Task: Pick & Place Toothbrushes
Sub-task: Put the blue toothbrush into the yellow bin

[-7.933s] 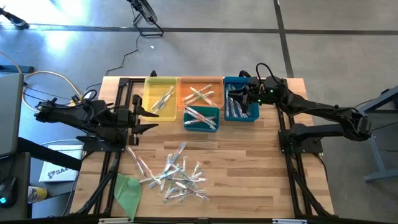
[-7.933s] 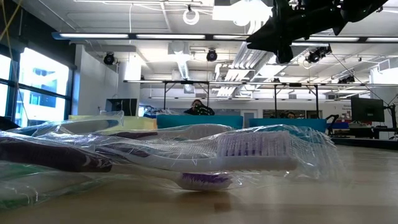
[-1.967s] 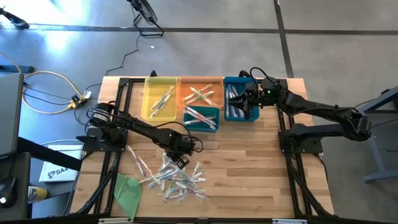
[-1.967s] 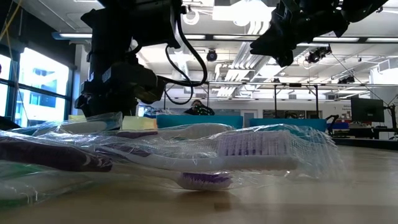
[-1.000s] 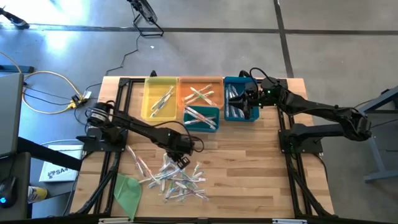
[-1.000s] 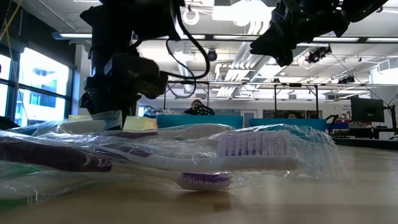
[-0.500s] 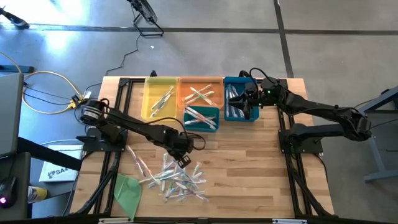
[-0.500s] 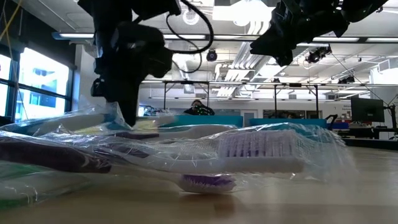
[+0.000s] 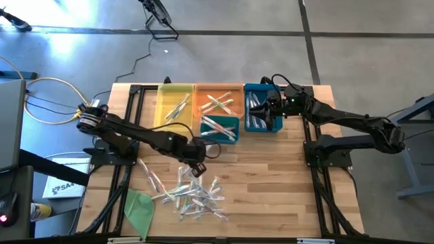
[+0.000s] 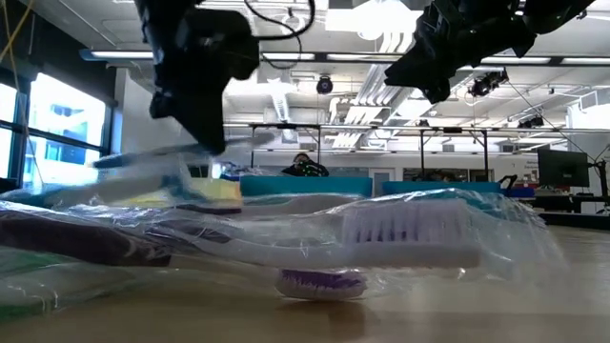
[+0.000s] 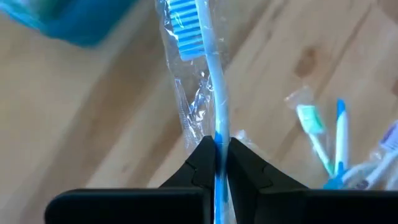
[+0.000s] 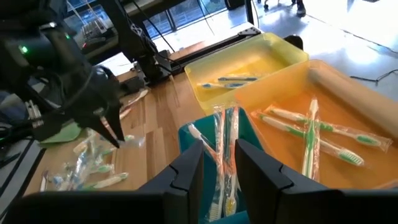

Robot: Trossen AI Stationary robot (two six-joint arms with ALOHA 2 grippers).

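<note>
A pile of clear-wrapped toothbrushes (image 9: 190, 193) lies on the wooden table near its front edge. My left gripper (image 9: 196, 167) hangs above the pile's far side, shut on a blue toothbrush (image 11: 214, 93) in a clear wrapper. The low view shows this brush (image 10: 172, 157) clear of the pile under that gripper (image 10: 205, 143). My right gripper (image 9: 268, 112) waits over the blue bin (image 9: 258, 87) at the far right. Its fingers (image 12: 186, 168) stand apart with nothing gripped between them. Past them I see wrapped toothbrushes (image 12: 221, 143) lying in a teal bin. My left gripper pinches the blue toothbrush's thin handle (image 11: 217, 134) between its two fingers, through the wrapper. The fingers come from above, slanting down. The bristled head (image 11: 185, 25) sticks out past the fingertips. The brush is lifted clear of the pile and lies roughly level.
Three bins stand in a row at the far edge: yellow (image 9: 160, 102), orange (image 9: 218, 87) and the blue one, with a small teal one (image 9: 220, 140) in front of the orange one, all with toothbrushes in them. A flat green sheet (image 9: 139, 210) lies at the near left corner. Bare wood lies right of the pile.
My left gripper has come down to the pile, closed on a brush, and risen a little. The blue toothbrush has come up with it and now hangs clear. In the low view the wrapped purple-bristled brush in front has shifted a little. My right arm has shifted a little, its gripper now slightly lower.
</note>
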